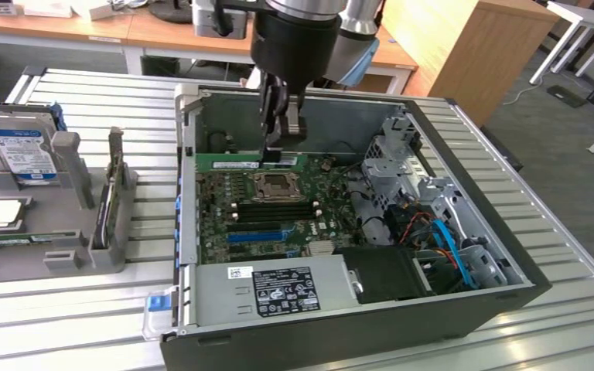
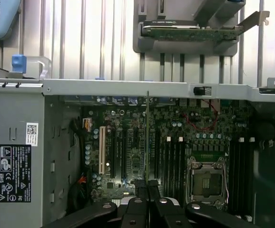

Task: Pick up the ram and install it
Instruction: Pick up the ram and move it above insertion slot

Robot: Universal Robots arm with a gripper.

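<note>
Clamping the ram [image 1: 230,162] tightly, the gripper [image 1: 278,156] hangs above the motherboard [image 1: 266,228].

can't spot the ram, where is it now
In the exterior view the ram sits in the fingers inside the open case, by the board's far edge, just beyond the CPU socket.

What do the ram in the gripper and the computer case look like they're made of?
The ram, clamped in the gripper: green circuit-board laminate, probably fibreglass, matte, with a pale paper-like label. The computer case: likely sheet metal, judging by its thin folded edges; dark painted outside, bare dull grey inside.
</note>
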